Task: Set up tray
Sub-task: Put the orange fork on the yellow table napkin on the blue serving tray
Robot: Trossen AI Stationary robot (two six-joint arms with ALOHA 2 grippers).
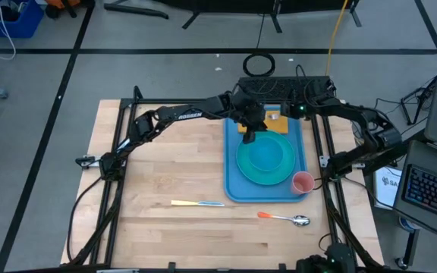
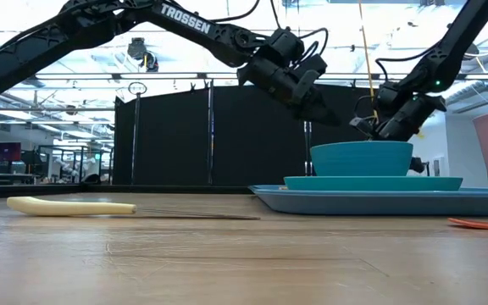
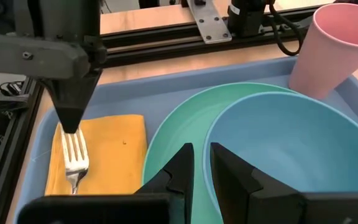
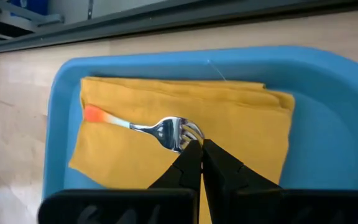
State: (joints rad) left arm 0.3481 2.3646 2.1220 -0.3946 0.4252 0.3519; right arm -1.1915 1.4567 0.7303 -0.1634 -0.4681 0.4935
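Note:
The blue tray (image 1: 232,171) lies right of the table's middle. On it are a turquoise plate (image 1: 245,168) with a blue bowl (image 3: 291,149) on it, a pink cup (image 1: 303,183) at the near right corner and a yellow-orange napkin (image 4: 241,118) at the far end. A fork (image 4: 160,129) lies on the napkin. My right gripper (image 4: 202,152) is shut at the fork's tines. My left gripper (image 3: 201,165) hovers above the bowl's far rim, its fingers a little apart, and holds nothing. My right gripper has its shut fingertips on the ends of the fork's tines (image 4: 188,135), coming from above and pointing down. The fork lies flat on the napkin, its orange handle end (image 4: 92,115) pointing away from the fingers. Whether the tines are pinched or only touched, I cannot tell.
A knife with a yellow handle (image 1: 196,203) and a spoon with an orange handle (image 1: 287,219) lie on the bare wood near the table's front edge, off the tray. Both arms stand close together over the tray's far end. The table's left half is bare wood.

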